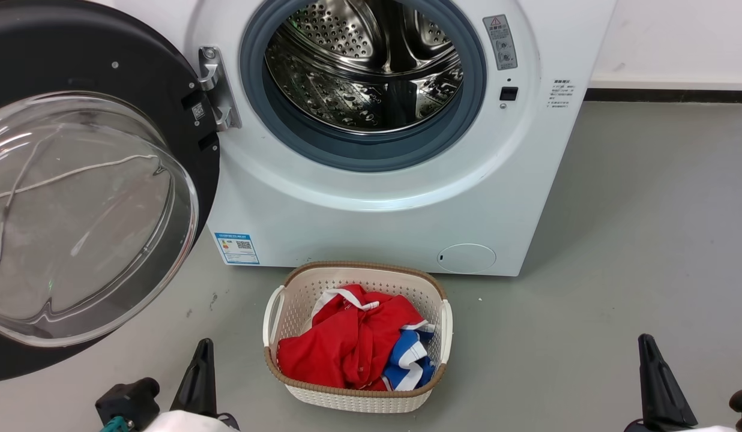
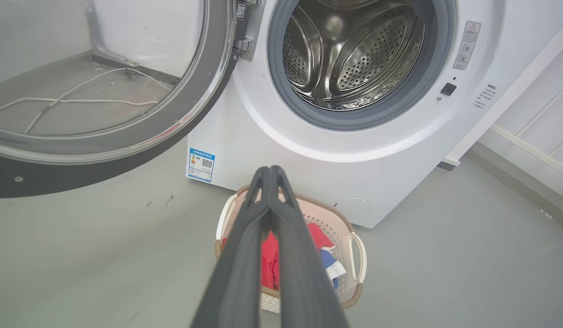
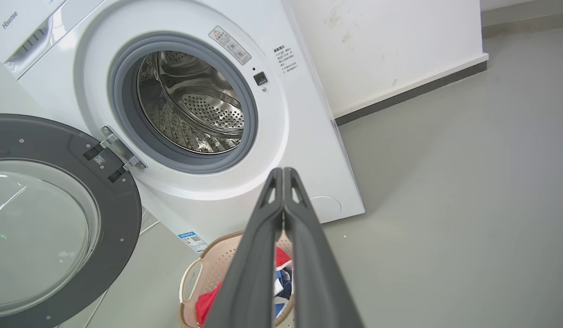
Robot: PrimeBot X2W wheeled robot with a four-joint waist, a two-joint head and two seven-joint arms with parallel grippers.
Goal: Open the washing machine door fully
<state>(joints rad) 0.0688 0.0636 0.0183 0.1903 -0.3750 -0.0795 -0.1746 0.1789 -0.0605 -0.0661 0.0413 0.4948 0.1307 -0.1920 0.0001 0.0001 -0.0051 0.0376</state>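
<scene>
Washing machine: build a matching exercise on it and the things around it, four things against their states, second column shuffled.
Things:
1. washing machine door
2. drum
3. basket
4. left gripper

States:
A. fingers closed together, gripping nothing
B. swung open at the left
C. holds red and blue clothes
D. bare steel, nothing inside

Pairs: 1-B, 2-D, 3-C, 4-A

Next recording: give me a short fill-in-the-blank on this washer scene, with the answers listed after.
1. The washing machine door stands fully ____, swung to the left in the head view.
2. The basket in front of the washing machine holds mostly ____ clothing.
3. The steel drum is ____ of laundry.
4. The left gripper and right gripper are both ____, holding nothing.

Missing words: open; red; empty; shut.
</scene>
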